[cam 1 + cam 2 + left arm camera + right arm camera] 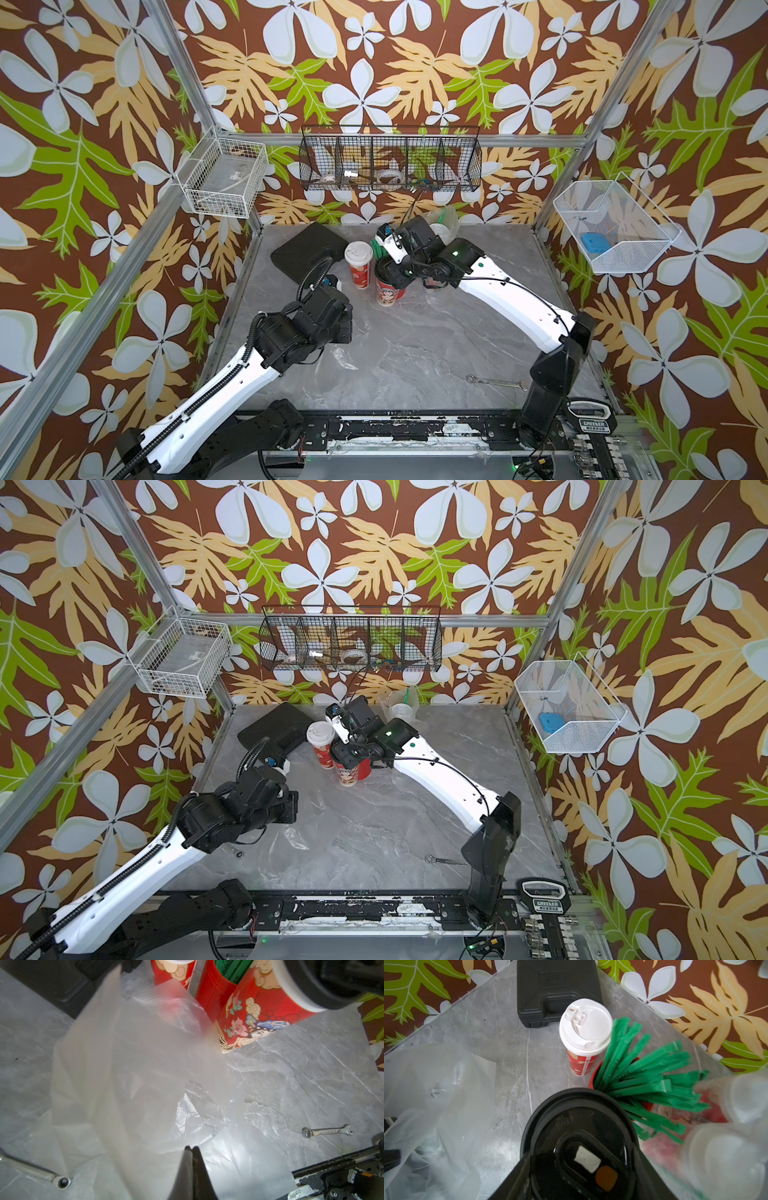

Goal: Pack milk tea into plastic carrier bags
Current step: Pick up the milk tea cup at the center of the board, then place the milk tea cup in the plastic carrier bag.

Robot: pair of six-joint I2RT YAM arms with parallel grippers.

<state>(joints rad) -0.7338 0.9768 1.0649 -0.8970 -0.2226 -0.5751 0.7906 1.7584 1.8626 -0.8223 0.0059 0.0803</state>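
My left gripper is shut on a fold of a clear plastic carrier bag, which rises crumpled from the table left of centre. In both top views the wrist hides those jaws. A red milk tea cup with a black lid is held up over mid-table. My right gripper holds it, a finger on each side of the lid. Just left stands a white-lidded cup. At the back a second clear bag holds white-lidded cups.
A red pot of green straws stands right behind the black-lidded cup. A black case lies at the back left. One wrench lies front right, another under my left arm. Wire baskets hang on the walls.
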